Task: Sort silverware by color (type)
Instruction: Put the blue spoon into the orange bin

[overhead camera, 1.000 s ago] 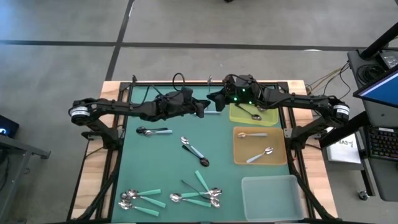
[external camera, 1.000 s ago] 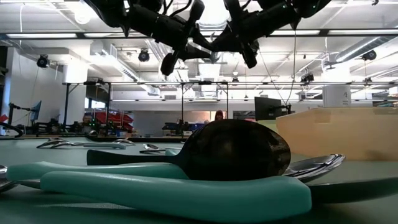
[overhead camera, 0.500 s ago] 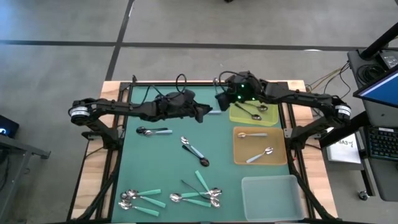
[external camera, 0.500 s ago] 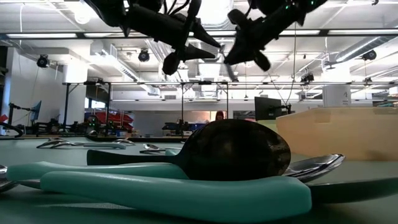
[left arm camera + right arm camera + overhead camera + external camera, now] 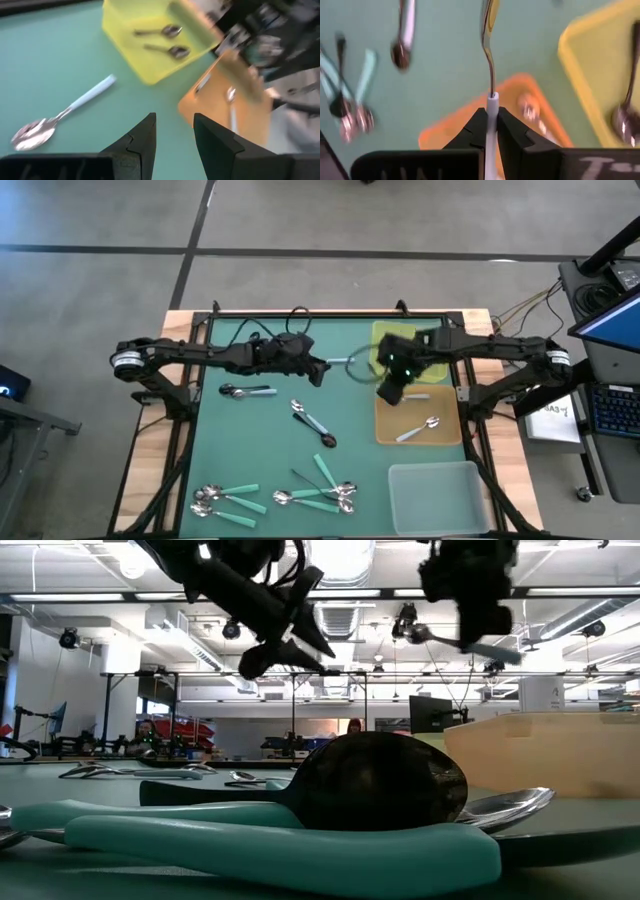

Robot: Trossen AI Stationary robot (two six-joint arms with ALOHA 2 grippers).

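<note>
Right gripper (image 5: 385,392), clamped on the pale-blue plastic handle of a silver-bowled spoon (image 5: 489,60), hangs over the far edge of the flat orange tray (image 5: 418,414) as I carry this piece across to its colour group. Left gripper (image 5: 318,370) moves with fingers parted above the green mat, near the yellow tray (image 5: 150,40). Next, I judge, I must lower it into the orange tray, beside the light-handled spoons already there, and let go.

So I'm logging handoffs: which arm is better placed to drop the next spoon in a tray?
Right. Its end effector is shut on a light blue spoon above the orange tray; the left end effector is open, empty.
</note>
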